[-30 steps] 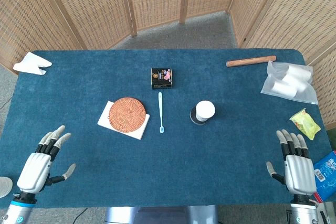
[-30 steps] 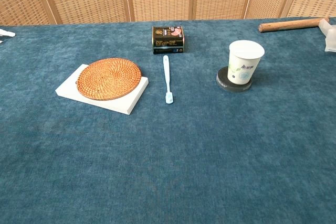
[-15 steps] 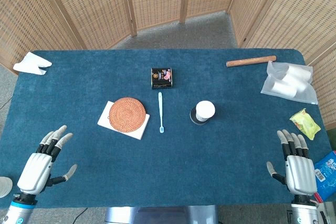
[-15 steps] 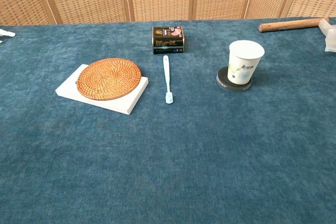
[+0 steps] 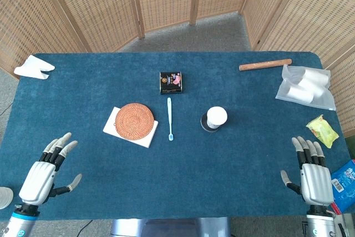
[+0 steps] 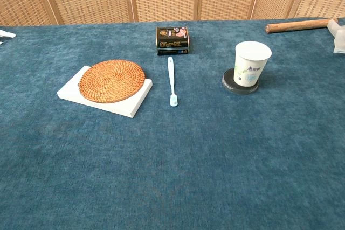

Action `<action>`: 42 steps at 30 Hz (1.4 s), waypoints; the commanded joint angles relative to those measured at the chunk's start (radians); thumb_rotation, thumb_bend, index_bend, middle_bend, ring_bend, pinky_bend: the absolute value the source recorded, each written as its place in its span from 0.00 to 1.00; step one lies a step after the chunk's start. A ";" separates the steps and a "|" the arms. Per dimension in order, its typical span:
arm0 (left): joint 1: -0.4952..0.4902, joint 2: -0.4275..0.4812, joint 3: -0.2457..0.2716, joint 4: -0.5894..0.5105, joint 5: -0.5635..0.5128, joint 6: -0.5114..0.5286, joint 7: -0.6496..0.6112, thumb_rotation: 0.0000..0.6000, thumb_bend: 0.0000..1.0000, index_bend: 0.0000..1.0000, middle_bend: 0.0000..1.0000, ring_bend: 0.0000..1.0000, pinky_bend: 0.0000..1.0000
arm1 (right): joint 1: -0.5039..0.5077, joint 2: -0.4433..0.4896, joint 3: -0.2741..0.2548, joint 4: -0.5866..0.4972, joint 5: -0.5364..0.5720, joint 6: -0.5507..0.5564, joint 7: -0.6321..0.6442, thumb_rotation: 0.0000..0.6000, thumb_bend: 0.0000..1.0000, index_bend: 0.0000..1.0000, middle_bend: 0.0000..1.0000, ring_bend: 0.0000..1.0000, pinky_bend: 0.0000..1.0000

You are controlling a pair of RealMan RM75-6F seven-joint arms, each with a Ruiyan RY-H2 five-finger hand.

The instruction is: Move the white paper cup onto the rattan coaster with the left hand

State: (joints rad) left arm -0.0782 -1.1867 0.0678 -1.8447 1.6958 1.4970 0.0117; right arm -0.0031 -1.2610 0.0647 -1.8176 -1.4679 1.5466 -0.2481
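The white paper cup [image 5: 216, 117] [image 6: 251, 63] stands upright on a dark round disc [image 6: 240, 84] right of the table's middle. The round rattan coaster [image 5: 134, 119] [image 6: 111, 80] lies on a flat white block [image 6: 102, 100] left of centre. My left hand [image 5: 49, 167] hovers at the near left edge of the table, fingers spread, holding nothing, far from both cup and coaster. My right hand [image 5: 310, 171] hovers at the near right edge, fingers apart and empty. Neither hand shows in the chest view.
A light blue toothbrush [image 5: 170, 117] lies between coaster and cup, and a small black box [image 5: 171, 81] sits behind it. A wooden stick [image 5: 265, 65], a clear bag [image 5: 306, 86] and a green packet [image 5: 322, 130] are at the right; a white cloth [image 5: 33, 67] is far left.
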 commanded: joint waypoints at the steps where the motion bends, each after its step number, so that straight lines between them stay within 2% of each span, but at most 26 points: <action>1: -0.009 0.009 -0.005 -0.005 -0.012 -0.015 -0.014 0.84 0.39 0.09 0.00 0.00 0.00 | 0.003 0.000 0.001 0.000 0.005 -0.006 -0.003 1.00 0.35 0.00 0.00 0.00 0.00; 9: -0.063 0.022 -0.044 -0.009 -0.048 -0.076 -0.056 0.83 0.39 0.08 0.00 0.00 0.00 | 0.004 -0.002 0.009 0.010 0.017 -0.003 0.004 1.00 0.35 0.00 0.00 0.00 0.00; 15: -0.161 0.005 -0.084 0.002 -0.081 -0.203 -0.128 0.84 0.39 0.08 0.00 0.00 0.00 | -0.003 0.008 0.009 0.012 0.031 0.001 0.014 1.00 0.35 0.00 0.00 0.00 0.00; 21: -0.280 -0.024 -0.147 0.039 -0.128 -0.337 -0.195 0.83 0.39 0.06 0.00 0.00 0.00 | -0.016 0.014 0.009 0.016 0.040 0.014 0.021 1.00 0.35 0.00 0.00 0.00 0.00; 30: -0.451 -0.153 -0.233 0.162 -0.196 -0.496 -0.280 0.83 0.39 0.02 0.00 0.00 0.00 | -0.032 0.028 0.011 0.016 0.053 0.031 0.037 1.00 0.35 0.00 0.00 0.00 0.00; 37: -0.599 -0.307 -0.297 0.309 -0.259 -0.619 -0.350 0.83 0.39 0.00 0.00 0.00 0.00 | -0.036 0.039 0.010 0.022 0.052 0.027 0.077 1.00 0.35 0.00 0.00 0.00 0.00; 42: -0.699 -0.407 -0.332 0.419 -0.296 -0.694 -0.340 0.82 0.39 0.00 0.00 0.00 0.00 | -0.047 0.050 0.006 0.028 0.043 0.040 0.101 1.00 0.35 0.00 0.00 0.00 0.00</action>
State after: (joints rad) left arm -0.7363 -1.5533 -0.2419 -1.4677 1.4231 0.8389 -0.3278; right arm -0.0490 -1.2127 0.0715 -1.7903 -1.4231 1.5850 -0.1481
